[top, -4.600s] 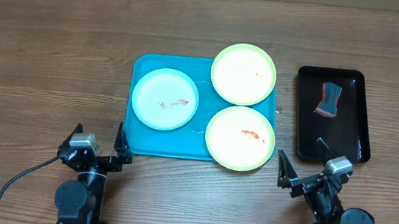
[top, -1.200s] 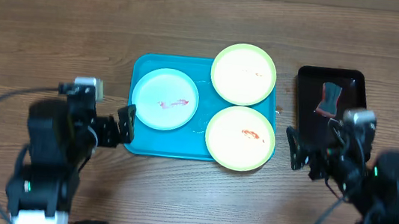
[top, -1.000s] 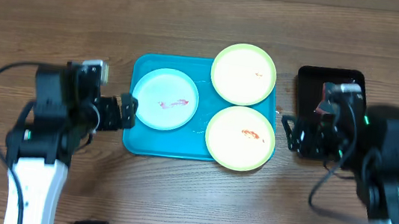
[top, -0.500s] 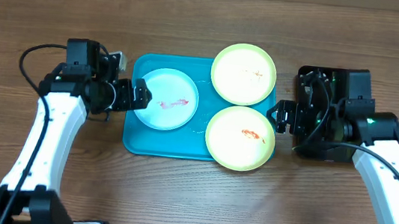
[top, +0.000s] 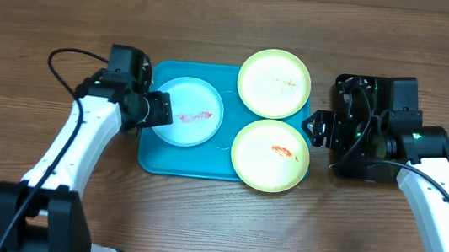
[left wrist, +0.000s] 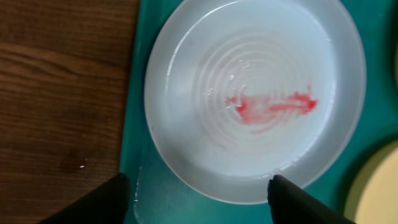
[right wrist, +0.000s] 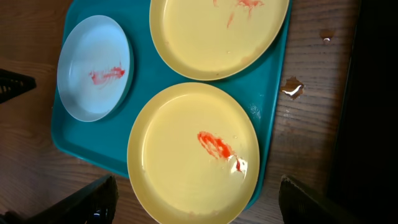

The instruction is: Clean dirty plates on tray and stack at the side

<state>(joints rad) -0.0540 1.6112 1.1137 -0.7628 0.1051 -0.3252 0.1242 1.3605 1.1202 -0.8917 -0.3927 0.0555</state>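
The turquoise tray (top: 161,157) holds a pale blue plate (top: 185,111) with a red smear and two yellow-green plates, one at the back (top: 274,82) and one at the front (top: 270,155), each smeared red. My left gripper (top: 159,108) is open over the blue plate's left rim; the left wrist view shows that plate (left wrist: 255,99) with the fingertips (left wrist: 102,199) wide apart at its near edge. My right gripper (top: 319,130) is open and empty at the tray's right edge; its wrist view shows the front plate (right wrist: 193,152) between its spread fingers (right wrist: 87,202).
A narrow black tray (top: 378,91) lies at the right, mostly under my right arm. Small wet spots (right wrist: 291,88) sit on the wooden table beside the turquoise tray (right wrist: 87,140).
My left gripper has moved right, from beside the tray's left edge to over the blue plate's rim. My right arm has barely moved in the last half second.
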